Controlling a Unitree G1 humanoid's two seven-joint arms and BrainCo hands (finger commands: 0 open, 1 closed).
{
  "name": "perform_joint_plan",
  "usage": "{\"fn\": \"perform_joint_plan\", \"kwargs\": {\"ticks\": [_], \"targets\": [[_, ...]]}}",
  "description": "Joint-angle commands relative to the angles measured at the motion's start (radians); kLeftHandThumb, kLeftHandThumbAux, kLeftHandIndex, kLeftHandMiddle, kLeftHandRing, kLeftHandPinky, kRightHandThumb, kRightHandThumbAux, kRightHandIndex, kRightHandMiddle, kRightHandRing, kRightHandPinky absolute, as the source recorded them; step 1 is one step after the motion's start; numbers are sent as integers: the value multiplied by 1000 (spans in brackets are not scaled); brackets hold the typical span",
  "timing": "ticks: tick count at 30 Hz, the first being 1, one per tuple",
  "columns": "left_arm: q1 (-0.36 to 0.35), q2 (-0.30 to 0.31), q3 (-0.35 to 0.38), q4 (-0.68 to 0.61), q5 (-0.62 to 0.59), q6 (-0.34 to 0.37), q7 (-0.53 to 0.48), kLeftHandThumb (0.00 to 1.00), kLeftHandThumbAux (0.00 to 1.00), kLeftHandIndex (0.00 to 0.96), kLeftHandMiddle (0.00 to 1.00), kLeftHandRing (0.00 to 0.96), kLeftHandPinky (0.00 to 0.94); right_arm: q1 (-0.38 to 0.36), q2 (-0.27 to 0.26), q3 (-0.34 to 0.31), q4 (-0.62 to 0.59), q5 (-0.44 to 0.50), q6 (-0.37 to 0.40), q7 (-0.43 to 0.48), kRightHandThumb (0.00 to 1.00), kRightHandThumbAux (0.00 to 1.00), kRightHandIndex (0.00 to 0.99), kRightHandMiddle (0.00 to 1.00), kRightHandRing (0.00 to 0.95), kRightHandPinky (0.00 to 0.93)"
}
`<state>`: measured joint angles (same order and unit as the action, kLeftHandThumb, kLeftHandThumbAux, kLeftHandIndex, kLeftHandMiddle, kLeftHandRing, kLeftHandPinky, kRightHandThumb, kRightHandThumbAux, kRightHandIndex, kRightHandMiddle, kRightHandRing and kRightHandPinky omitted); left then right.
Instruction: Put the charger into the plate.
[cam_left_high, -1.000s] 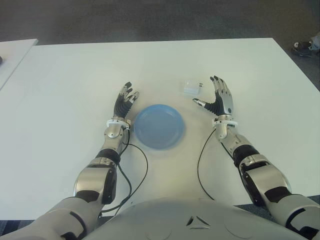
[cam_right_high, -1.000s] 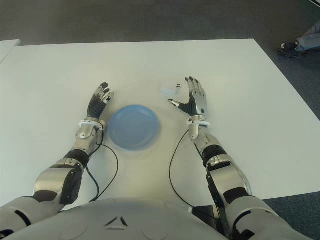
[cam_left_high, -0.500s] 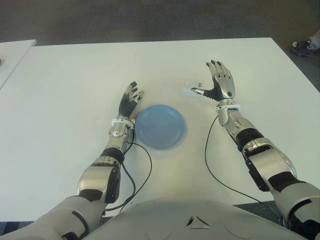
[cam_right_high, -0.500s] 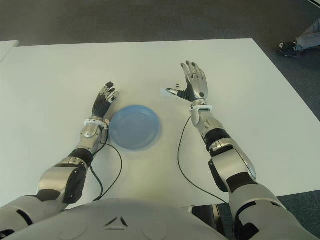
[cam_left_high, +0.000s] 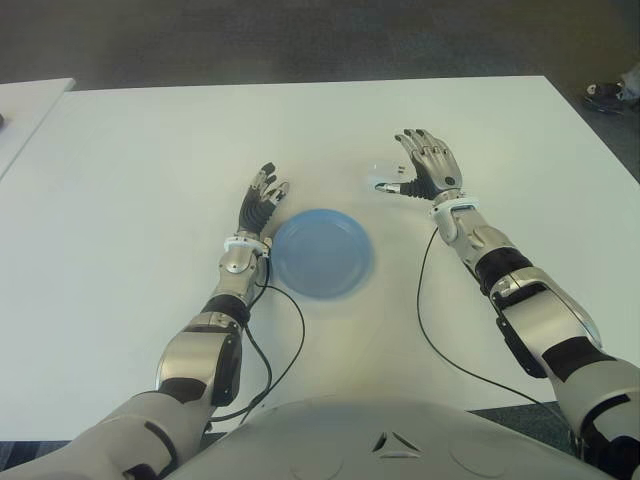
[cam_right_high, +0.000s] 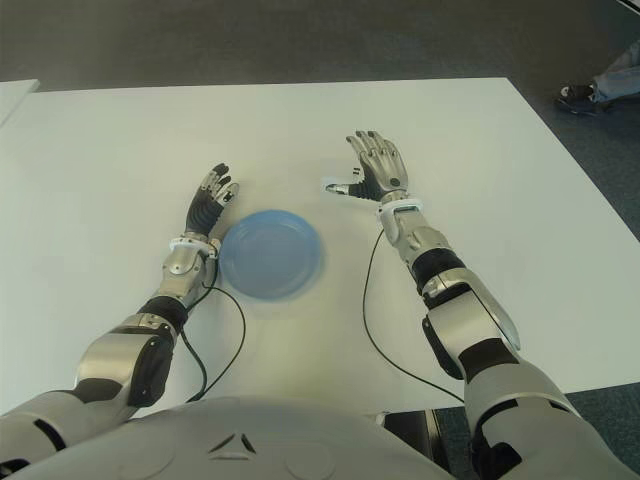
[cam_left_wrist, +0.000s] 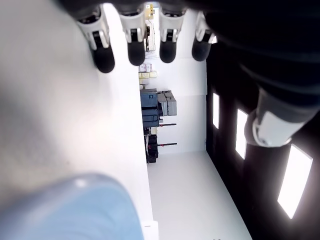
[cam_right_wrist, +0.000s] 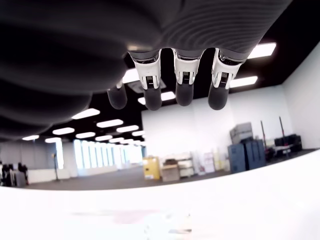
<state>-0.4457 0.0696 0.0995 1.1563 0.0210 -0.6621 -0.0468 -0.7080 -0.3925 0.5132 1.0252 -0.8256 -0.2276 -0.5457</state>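
In the eye views the small white boxy plastic charger (cam_left_high: 385, 176) lies on the smooth white desk (cam_left_high: 140, 160), beside and beyond the round, shallow, glossy pale-blue plate (cam_left_high: 322, 252), with the right hand (cam_left_high: 425, 172) spread wide just over and beside it, so I judge this the reach before the grasp; closing around the charger comes next. The left hand (cam_left_high: 261, 199) shows relaxed and empty at the plate's left rim. The right wrist view shows dark-tipped fingers (cam_right_wrist: 183, 80) extended, holding nothing.
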Motion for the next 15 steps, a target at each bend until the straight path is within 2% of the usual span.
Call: {"fn": "perform_joint_plan", "kwargs": {"ticks": [1, 5, 9, 15], "targets": [[35, -16, -11, 30, 12, 54, 19, 0, 502, 0, 59, 89, 143, -59, 13, 37, 67, -17, -11, 56, 3, 345, 0, 0, 0, 0], [36, -16, -14, 28, 17, 53, 26, 0, 490, 0, 63, 91, 141, -90, 25, 59, 118, -17, -32, 83, 0, 352, 0, 0, 0, 0], [37, -16, -11, 28, 9, 60, 10, 0, 490, 0, 67, 94, 148, -142, 69, 68, 211, -2, -52, 128, 0, 373, 0, 0, 0, 0], [35, -17, -10, 30, 4, 59, -4, 0, 491, 0, 71, 97, 143, -168, 91, 65, 259, 17, -81, 154, 0, 410, 0, 0, 0, 0]]}}
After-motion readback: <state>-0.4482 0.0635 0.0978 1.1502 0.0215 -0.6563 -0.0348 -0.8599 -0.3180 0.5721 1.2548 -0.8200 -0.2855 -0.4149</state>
